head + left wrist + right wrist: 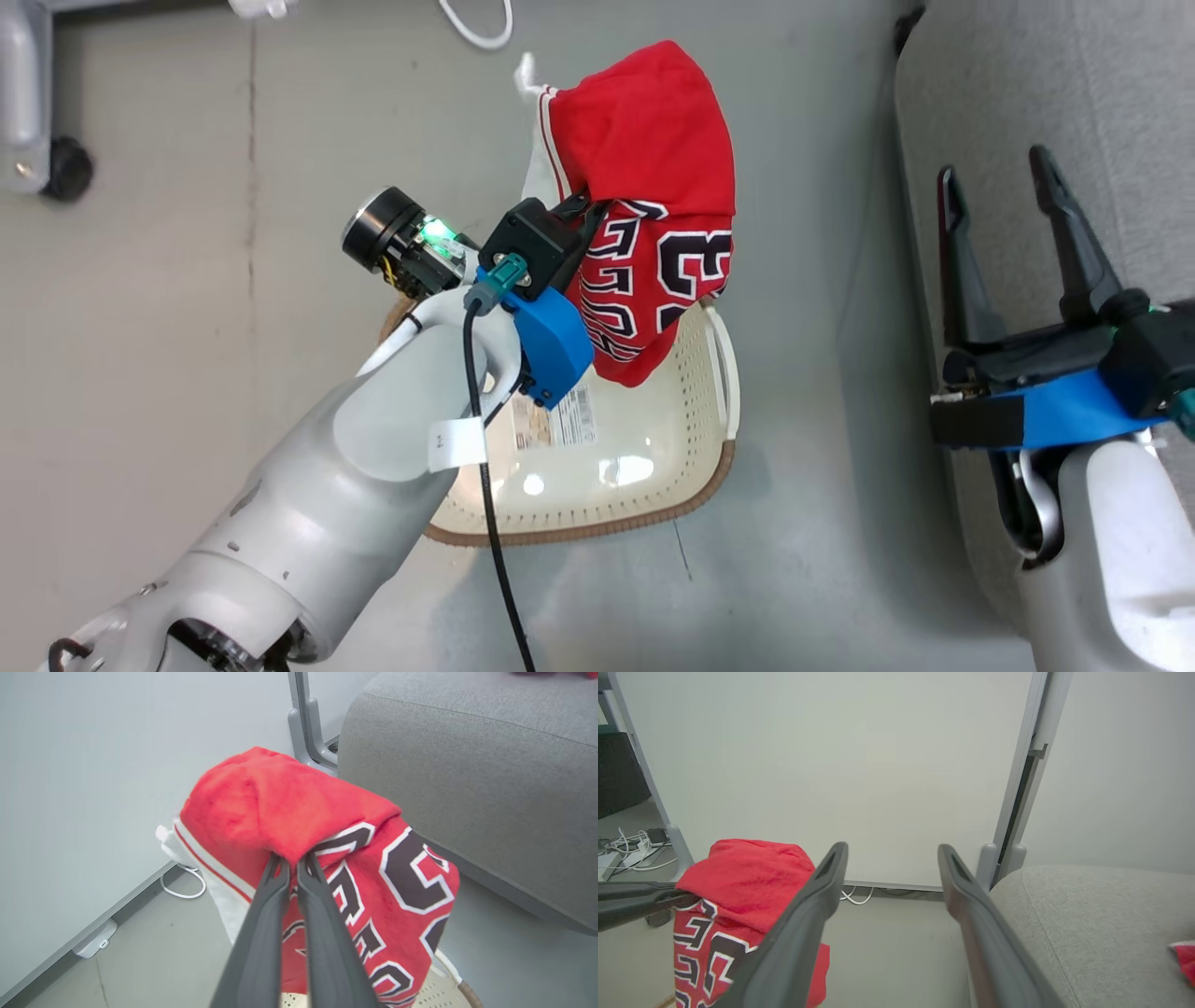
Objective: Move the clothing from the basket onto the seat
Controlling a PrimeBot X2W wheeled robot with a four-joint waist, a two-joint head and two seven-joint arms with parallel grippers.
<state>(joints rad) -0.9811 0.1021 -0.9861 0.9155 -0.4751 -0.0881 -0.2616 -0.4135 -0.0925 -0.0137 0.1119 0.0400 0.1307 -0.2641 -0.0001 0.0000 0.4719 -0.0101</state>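
The clothing in hand is a red jersey (653, 187) with black-and-white lettering; it hangs bunched above the basket (597, 534), with its lower end dipping toward the near side. My left gripper (292, 858) is shut on a fold of the jersey (299, 807). The cream perforated basket has a brown rim and shows a bare bottom with a label. The grey seat (1120, 84) lies to the right. My right gripper (1004, 201) stands open over the seat's edge, holding nothing. A scrap of red cloth (1184, 956) rests on the seat (1087, 914).
A white cable (476, 33) loops on the floor beyond the basket. A black caster (67, 168) and grey frame stand at the far left. A white panel on a grey stand (1017, 788) rises behind, with cables (630, 847) at its left foot.
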